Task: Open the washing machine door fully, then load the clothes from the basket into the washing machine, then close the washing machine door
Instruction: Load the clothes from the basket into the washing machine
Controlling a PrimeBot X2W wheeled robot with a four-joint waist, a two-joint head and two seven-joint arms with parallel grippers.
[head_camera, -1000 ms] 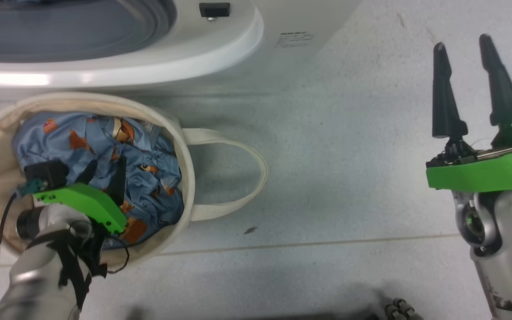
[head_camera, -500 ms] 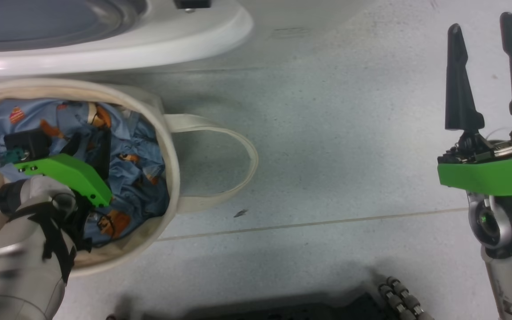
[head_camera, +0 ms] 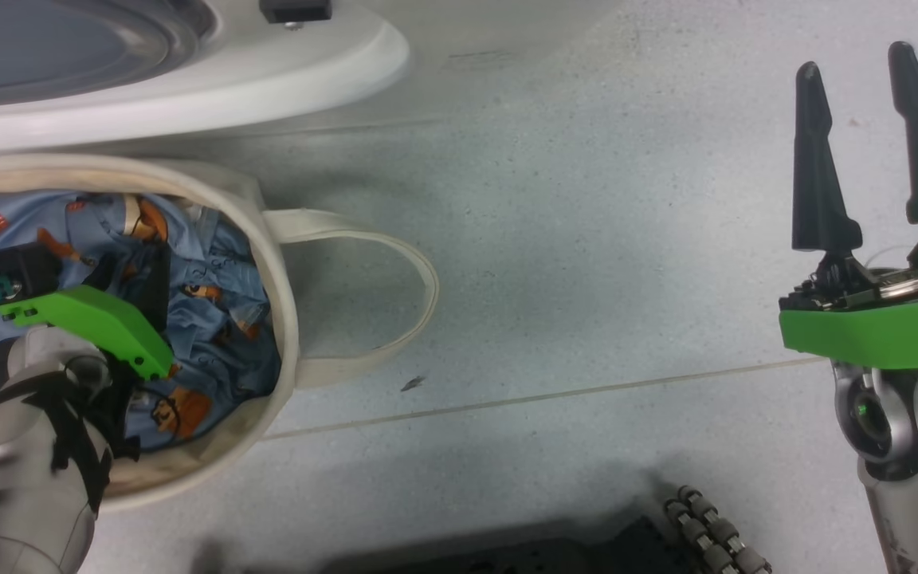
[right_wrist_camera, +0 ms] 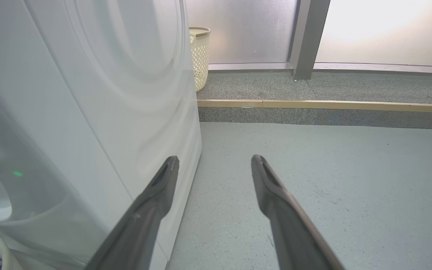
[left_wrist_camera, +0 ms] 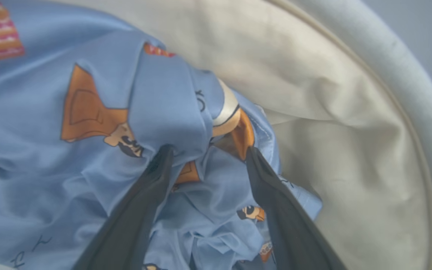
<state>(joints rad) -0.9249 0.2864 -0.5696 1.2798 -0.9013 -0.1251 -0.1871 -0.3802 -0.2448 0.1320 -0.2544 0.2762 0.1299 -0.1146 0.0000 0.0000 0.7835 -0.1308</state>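
floor (head_camera: pixel 586 263) open at right, basket (head_camera: pixel 287 319) wall left

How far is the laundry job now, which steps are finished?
Done, apparently: the round glass washing machine door stands swung open. In hand: the open left tool straddles a fold of the light blue printed clothes inside the cream canvas basket, not yet gripping. Left: loading everything, closing the door.

Cream lattice bin (right_wrist_camera: pixel 200 56) by frosted panel (right_wrist_camera: pixel 246 30); grey post (right_wrist_camera: pixel 308 37); wooden strip (right_wrist_camera: pixel 351 105); dark scrap (head_camera: pixel 412 384) on floor (head_camera: pixel 586 239).
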